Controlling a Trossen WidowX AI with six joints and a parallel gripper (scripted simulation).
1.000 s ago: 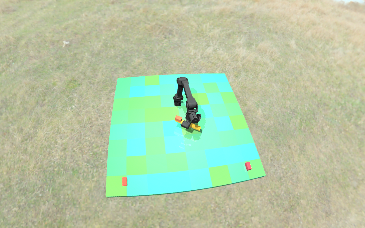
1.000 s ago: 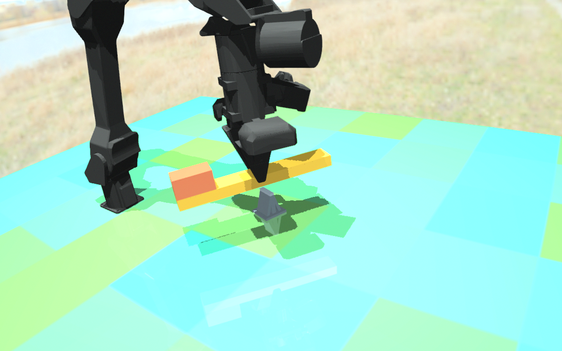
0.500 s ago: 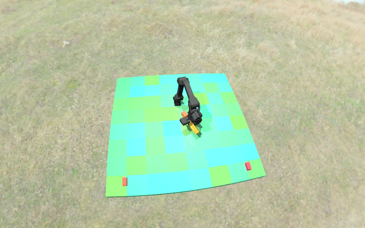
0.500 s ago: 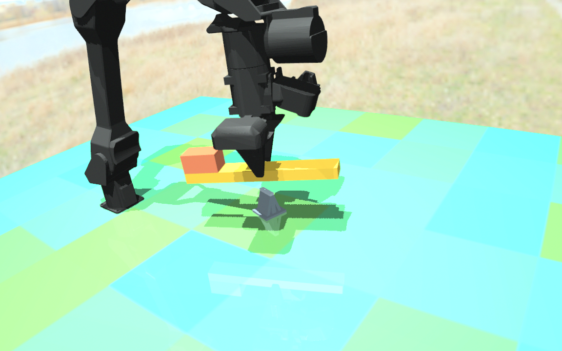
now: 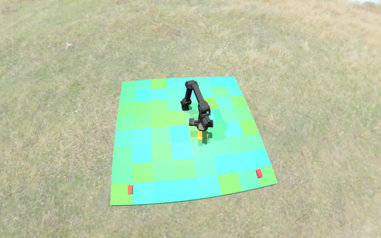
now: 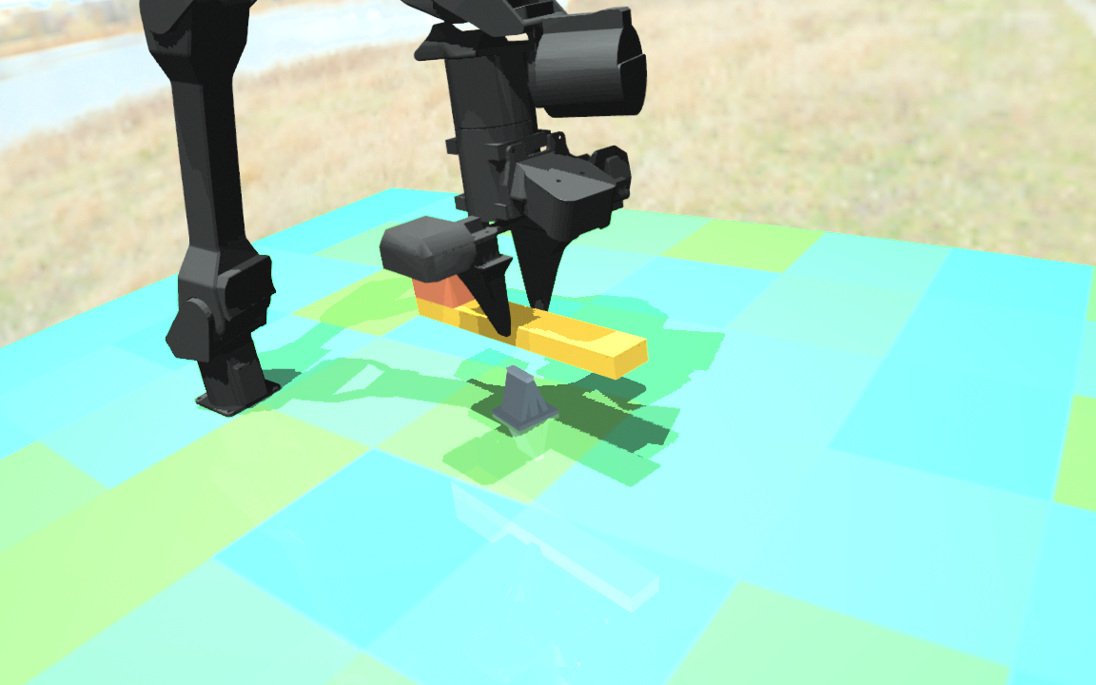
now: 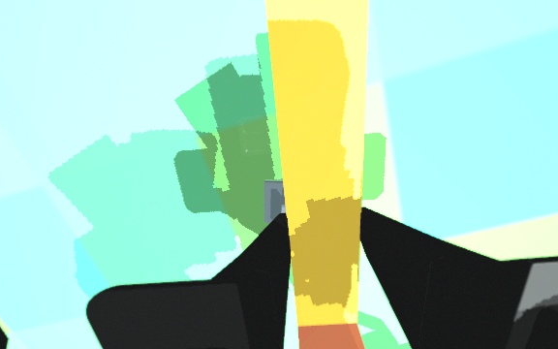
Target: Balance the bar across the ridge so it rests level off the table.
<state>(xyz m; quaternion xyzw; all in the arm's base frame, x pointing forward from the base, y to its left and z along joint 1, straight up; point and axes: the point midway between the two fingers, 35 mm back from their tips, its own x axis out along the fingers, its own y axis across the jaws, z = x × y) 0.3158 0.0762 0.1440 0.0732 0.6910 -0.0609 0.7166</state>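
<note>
I see the desk (image 5: 144,165) as a square surface of cyan and green checker patches, lit by bright daylight casting sharp shadows. Dry grass (image 5: 319,88) surrounds it; water (image 6: 15,93) lies beyond, blurred.

1. One black jointed robot arm (image 6: 203,212) stands on the table, carrying one parallel-jaw gripper (image 6: 518,315) with two pointed black fingers (image 6: 497,306).
2. One long yellow rectangular bar (image 6: 586,341) hangs above the table, with one orange block (image 6: 441,292) on its end.
3. One small grey wedge-shaped ridge (image 6: 523,400) sits on the table.
4. Two small red blocks lie at the table's corners, far from the arm: one (image 5: 130,189) and another (image 5: 258,173).
5. One square table (image 5: 144,177) of green and cyan checks.
</note>
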